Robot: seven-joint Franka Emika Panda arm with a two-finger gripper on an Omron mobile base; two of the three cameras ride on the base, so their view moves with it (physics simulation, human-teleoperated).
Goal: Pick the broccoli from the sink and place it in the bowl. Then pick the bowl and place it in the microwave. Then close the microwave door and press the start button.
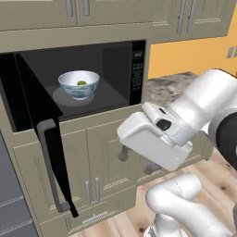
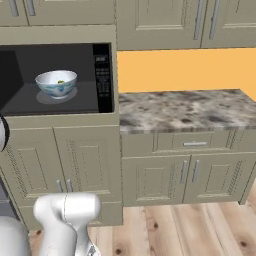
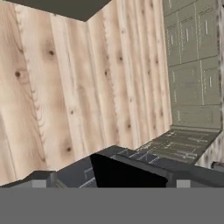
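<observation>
The microwave [image 1: 78,83] is a black box set into beige panelled cabinetry, its cavity dark and matte with a narrow control panel [image 1: 137,69] of small buttons down its right side. On the round grey turntable plate [image 1: 74,97], near the middle of the cavity floor, sits the bowl [image 1: 79,84]: deep, round, glossy white inside, with a blue-green pattern around its outer wall. The broccoli [image 1: 82,83], a tiny yellow-green lump, lies at the bottom of the bowl. The microwave door [image 1: 48,152] stands open, swung out from the left edge of the cavity: a glossy black slab seen nearly edge-on, with a long grey bar handle [image 1: 50,162] running down it.

To the right of the microwave, a speckled grey stone counter [image 2: 185,109] with a rounded front edge runs above a drawer and panelled doors with slim metal pulls. The floor [image 3: 78,87] is pale knotty wood planks.

The gripper [image 1: 136,161] hangs below the white blocky hand in front of the lower cabinets, just right of the open door; its two small dark fingers [image 1: 123,154] stand spread wide with nothing between them.
</observation>
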